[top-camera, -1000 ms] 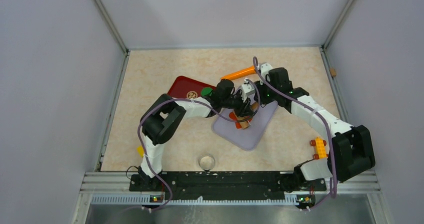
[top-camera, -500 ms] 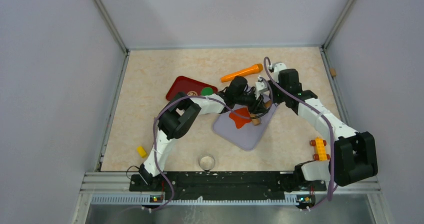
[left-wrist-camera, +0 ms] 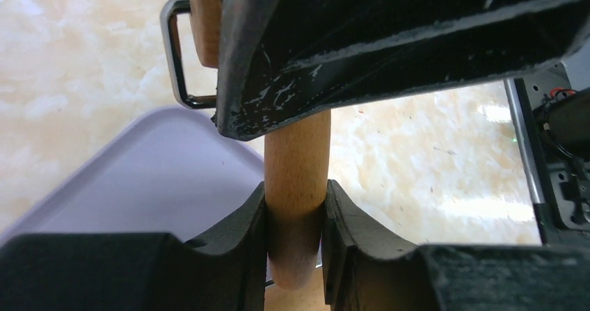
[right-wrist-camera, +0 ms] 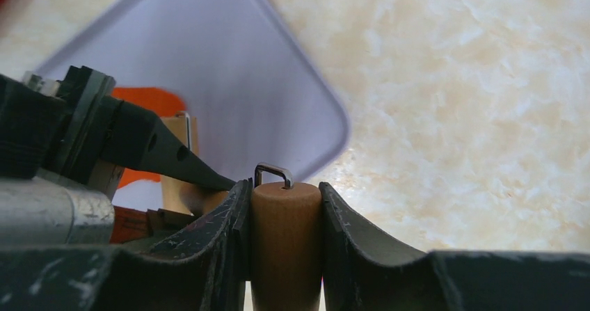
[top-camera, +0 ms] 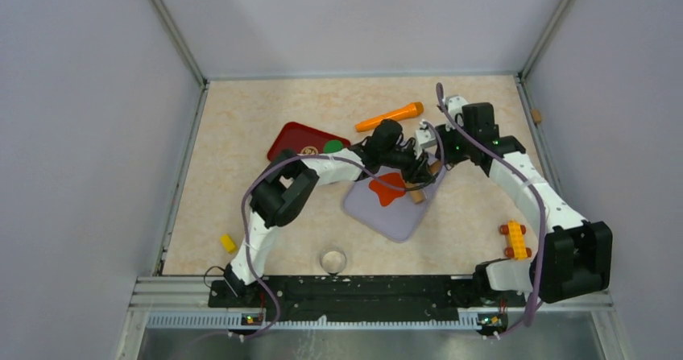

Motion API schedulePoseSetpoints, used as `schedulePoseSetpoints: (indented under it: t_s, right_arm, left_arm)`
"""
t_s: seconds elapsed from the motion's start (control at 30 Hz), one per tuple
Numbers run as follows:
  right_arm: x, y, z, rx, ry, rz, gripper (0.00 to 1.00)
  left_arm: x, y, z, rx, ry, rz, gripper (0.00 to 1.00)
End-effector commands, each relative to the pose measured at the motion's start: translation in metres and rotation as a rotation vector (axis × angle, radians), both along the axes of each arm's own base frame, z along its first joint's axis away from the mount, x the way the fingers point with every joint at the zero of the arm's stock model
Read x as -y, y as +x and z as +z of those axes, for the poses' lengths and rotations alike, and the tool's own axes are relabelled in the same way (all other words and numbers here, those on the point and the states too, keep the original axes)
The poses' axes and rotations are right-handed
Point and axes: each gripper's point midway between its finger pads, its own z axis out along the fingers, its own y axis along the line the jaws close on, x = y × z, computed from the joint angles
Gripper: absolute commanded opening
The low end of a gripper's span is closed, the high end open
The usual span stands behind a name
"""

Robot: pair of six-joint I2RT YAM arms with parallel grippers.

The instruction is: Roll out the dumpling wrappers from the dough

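The left gripper [left-wrist-camera: 294, 201] is clenched on one wooden end of the rolling pin [left-wrist-camera: 296, 151]. The right gripper [right-wrist-camera: 284, 189] is clamped just as tightly on the other end, which is capped by a small metal loop [right-wrist-camera: 273, 172]. From above, the pin's long axis runs diagonally over the far right corner of the lavender board [top-camera: 395, 221]. Its near end points toward the board's middle and its far end toward the back right of the table [top-camera: 242, 134]. The dumpling wrapper [top-camera: 387, 191] lies flat on the board, just left of the pin. It is an orange-red sheet with an uneven, lobed outline, spreading left, right and nearward, so no single long axis stands out. I cannot tell whether the pin touches it.
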Motion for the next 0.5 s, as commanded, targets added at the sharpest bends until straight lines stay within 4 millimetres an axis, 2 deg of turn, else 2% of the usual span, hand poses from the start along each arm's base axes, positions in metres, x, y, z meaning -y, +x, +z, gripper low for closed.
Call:
schedulePoseSetpoints:
  t_s: [0.0,0.07,0.17,0.3,0.47]
  right_arm:
    - [-0.078,-0.063,0.037,-0.103,0.226,0.407,0.0]
    - [-0.08,-0.062,0.037,-0.095,0.235,0.419,0.0]
    - [-0.084,-0.057,0.029,-0.093,0.238,0.425,0.0]
    - [-0.094,-0.045,0.017,-0.084,0.238,0.423,0.0]
    - [-0.101,-0.038,0.008,-0.091,0.222,0.437,0.0]
  left_arm:
    - [-0.012,0.009,0.06,0.115,-0.015,0.134,0.0]
    - [-0.021,0.006,0.06,0.122,0.006,0.148,0.0]
    - [-0.035,0.01,0.045,0.119,0.053,0.195,0.0]
    - [-0.049,0.022,0.022,0.079,0.095,0.263,0.0]
    - [-0.059,0.035,0.01,0.094,0.132,0.321,0.0]
